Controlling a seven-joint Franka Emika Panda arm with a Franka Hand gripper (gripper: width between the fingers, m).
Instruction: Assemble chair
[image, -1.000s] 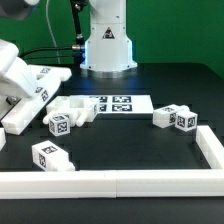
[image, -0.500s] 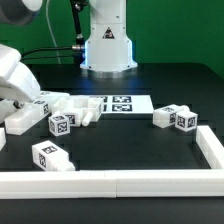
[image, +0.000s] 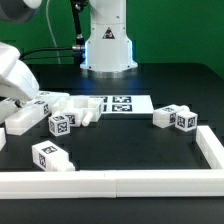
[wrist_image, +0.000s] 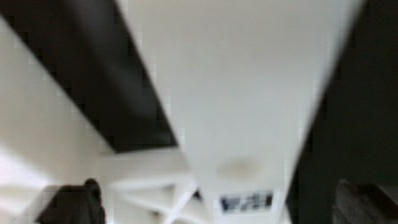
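The chair is in loose white tagged parts. In the exterior view a long white panel (image: 24, 120) lies at the left, under my arm (image: 14, 72). Beside it lie a tagged block (image: 60, 123) and a small pile of white pieces (image: 78, 106). Another tagged block (image: 50, 157) lies nearer the front, and two more (image: 165, 116) (image: 186, 120) at the right. In the blurred wrist view my gripper (wrist_image: 222, 202) is open, its dark fingertips (wrist_image: 79, 203) standing wide on either side of a white tagged part (wrist_image: 249, 150), not touching it.
The marker board (image: 122, 104) lies flat in the middle, in front of the robot base (image: 106, 45). A long white border rail (image: 110, 182) runs along the front and turns up the exterior view's right side (image: 211, 146).
My gripper has opened over the left-hand parts since one second ago. Since half a second ago almost nothing has moved.
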